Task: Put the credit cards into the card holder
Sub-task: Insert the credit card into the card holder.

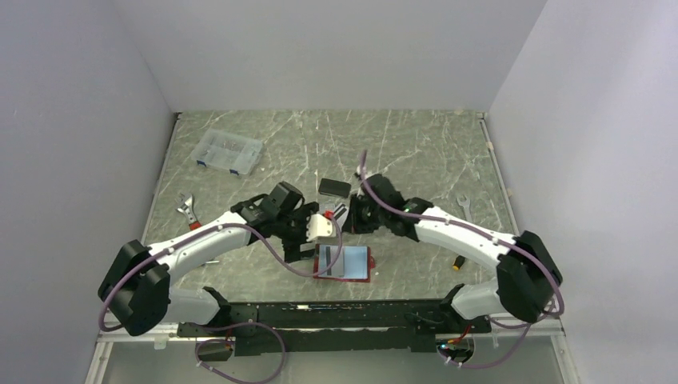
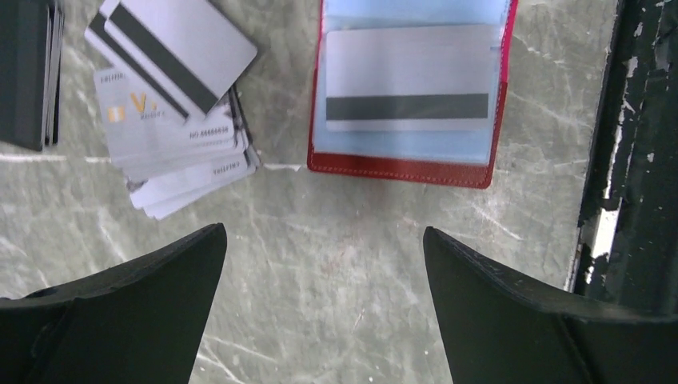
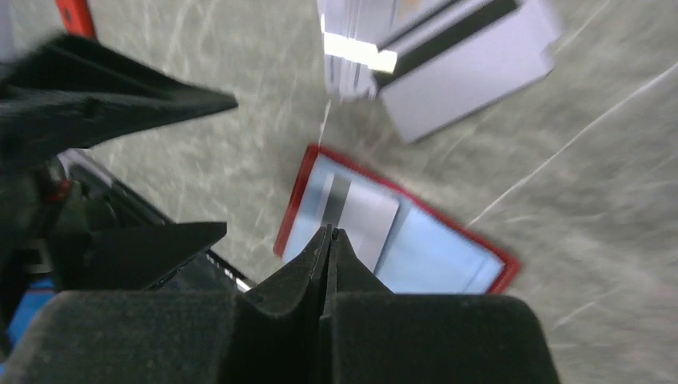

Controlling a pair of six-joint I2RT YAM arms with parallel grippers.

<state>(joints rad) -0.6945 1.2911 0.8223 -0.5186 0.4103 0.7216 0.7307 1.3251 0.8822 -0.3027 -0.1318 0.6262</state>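
**While one card sits in the sleeve, both hands hang above the tabletop**

Where the card holder [image 2: 400, 170] lies open and flat on the grey marbled tabletop [image 1: 416, 152], close to the near edge and between the two arms, its pale blue sleeves face up inside a dark-red border. One striped card [image 2: 408, 80], grey-white with a dark magnetic band, rests inside the sleeve that faces up.

Just beside the holder, apart from it, the loose credit cards [image 2: 172, 136] lie in a fanned pile; the top ones show their dark stripes and the ones below show printed faces. A black piece [image 2: 28, 72], seemingly made of thin layers, lies next to that pile.

The left hand [image 2: 321, 232] hangs above bare tabletop near the holder's edge, released, its fingers spread wide with nothing between them. The right hand [image 3: 329, 232] is clenched, its fingertips pressed together and gripping nothing; its blurred view looks down on the holder and the pile.

Farther back on the left stands a clear compartment box [image 1: 230, 151]. A wrench [image 1: 186, 210] lies toward the left edge and a smaller spanner [image 1: 463, 204] toward the right.
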